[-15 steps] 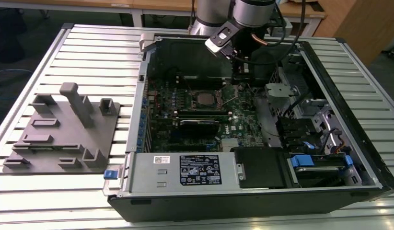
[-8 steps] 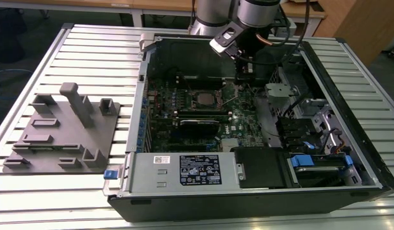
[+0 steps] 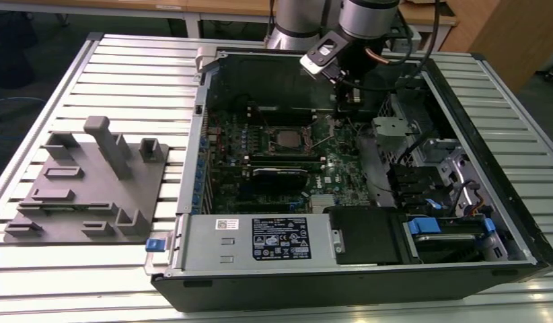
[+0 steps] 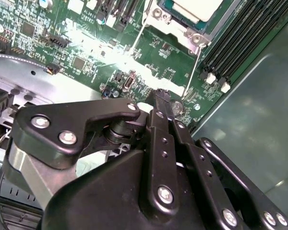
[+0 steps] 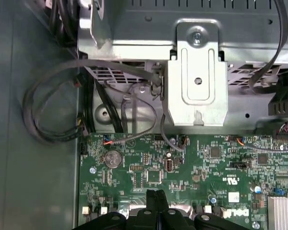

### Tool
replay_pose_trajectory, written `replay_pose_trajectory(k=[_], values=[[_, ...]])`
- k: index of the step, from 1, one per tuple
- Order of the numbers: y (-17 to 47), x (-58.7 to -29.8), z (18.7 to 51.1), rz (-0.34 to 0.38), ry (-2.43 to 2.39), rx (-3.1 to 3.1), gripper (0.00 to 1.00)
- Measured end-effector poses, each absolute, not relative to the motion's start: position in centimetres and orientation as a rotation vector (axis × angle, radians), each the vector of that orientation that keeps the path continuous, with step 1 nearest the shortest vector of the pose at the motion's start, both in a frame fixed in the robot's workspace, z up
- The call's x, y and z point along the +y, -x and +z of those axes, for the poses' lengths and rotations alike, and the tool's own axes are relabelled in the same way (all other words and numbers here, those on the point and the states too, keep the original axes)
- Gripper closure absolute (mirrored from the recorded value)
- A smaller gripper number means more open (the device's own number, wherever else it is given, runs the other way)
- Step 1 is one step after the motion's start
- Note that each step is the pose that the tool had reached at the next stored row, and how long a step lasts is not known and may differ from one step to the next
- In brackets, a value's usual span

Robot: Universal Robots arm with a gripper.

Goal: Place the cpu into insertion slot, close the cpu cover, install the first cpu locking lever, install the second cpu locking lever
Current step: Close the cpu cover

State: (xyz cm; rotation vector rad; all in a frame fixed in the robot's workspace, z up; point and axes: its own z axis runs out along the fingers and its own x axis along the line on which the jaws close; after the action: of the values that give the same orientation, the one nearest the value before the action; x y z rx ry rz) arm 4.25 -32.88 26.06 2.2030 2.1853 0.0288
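So, exterior view first: the gripper hangs from the arm at approx 12 o'clock, reaching down inside the open computer case. The case is a black sheet-metal box lying on its side on a ribbed metal table. In it lies a green circuit board. The insertion slot, a square w/ silvery rim, sits at about 9 o'clock from the gripper, a little apart. The cpu lies flat in its centre, dull grey top up. At 6 o'clock in the case is a silver power unit w/ a dark label. At 9 o'clock on the table is a grey fixture plate, matte, w/ upright posts.

Second wrist view: gripper is black w/ bolted link arms, and its fingers are pressed together w/ nothing between them. The tip hovers over the board, next to a round coin cell. The cpu rests in the insertion slot. A near wire lever ends just beside the tip; can't tell if they touch. A far wire lever is well clear. Long black memory slots flank the socket.

First wrist view: gripper has its fingertips closed tight over the circuit board. The coin cell is near, a folded silvery bracket beyond, and looped grey cables beside it.
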Motion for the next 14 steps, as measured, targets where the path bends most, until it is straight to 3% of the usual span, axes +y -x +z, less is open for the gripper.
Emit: replay_pose_trajectory(k=[14], values=[[-5.07, -32.8, 25.68, 0.029, -2.207, 2.181, 0.89]])
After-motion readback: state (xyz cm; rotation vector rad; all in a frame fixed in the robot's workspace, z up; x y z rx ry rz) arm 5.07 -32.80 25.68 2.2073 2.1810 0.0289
